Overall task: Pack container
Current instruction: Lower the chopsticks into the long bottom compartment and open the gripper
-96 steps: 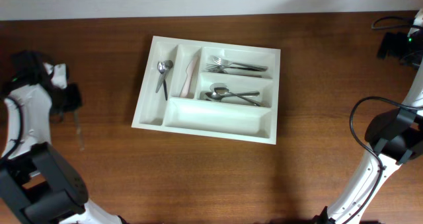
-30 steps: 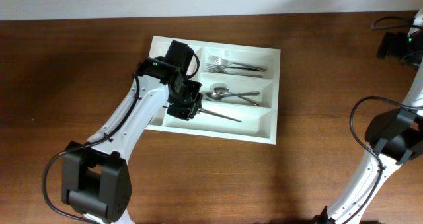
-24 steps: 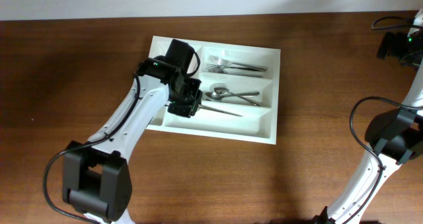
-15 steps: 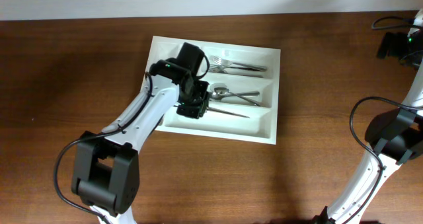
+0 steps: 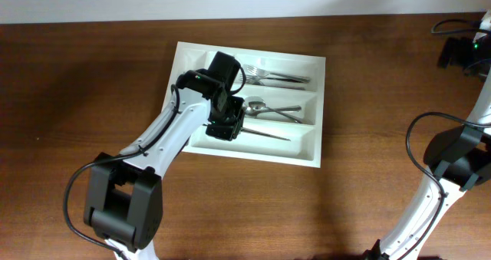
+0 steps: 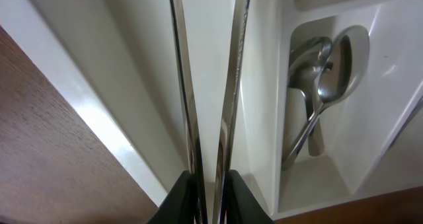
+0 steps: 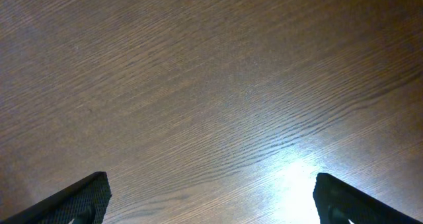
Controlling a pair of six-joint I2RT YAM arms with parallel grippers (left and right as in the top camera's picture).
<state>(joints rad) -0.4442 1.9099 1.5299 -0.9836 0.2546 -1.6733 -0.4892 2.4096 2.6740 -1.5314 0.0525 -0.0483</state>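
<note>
Your tray [image 5: 253, 154] sits mid-table [image 5: 77, 99], nearer the far edge. Its long side runs left to right, and its right end is swung slightly toward the near edge.

Starting at its left, your left arm [image 5: 165, 141] covers most of the two narrow compartments, so you can't read what's in them. Moving right, the top long compartment holds forks [image 5: 275, 77] and the middle one holds spoons [image 5: 270, 111], all lying lengthwise. The nearest long compartment has two slim steel rods over it.

That left arm comes up from the near-left corner and reaches diagonally across the tray's left end. Your left gripper [image 5: 225, 126] is down at the left end of that near compartment, nearly closed, pinching one end of the rods. The wrist view shows the slim steel running straight out from the fingertips, with the spoons off to one side. Whether the rods touch the tray floor, you can't tell.

The rods' long axis follows the compartment, with the held end at the left and the free end pointing right and a touch toward the near edge.

Far right, your right arm [image 5: 453, 156] is well clear of the tray. Your right gripper [image 7: 210, 197] is spread wide over bare wood, holding nothing.
</note>
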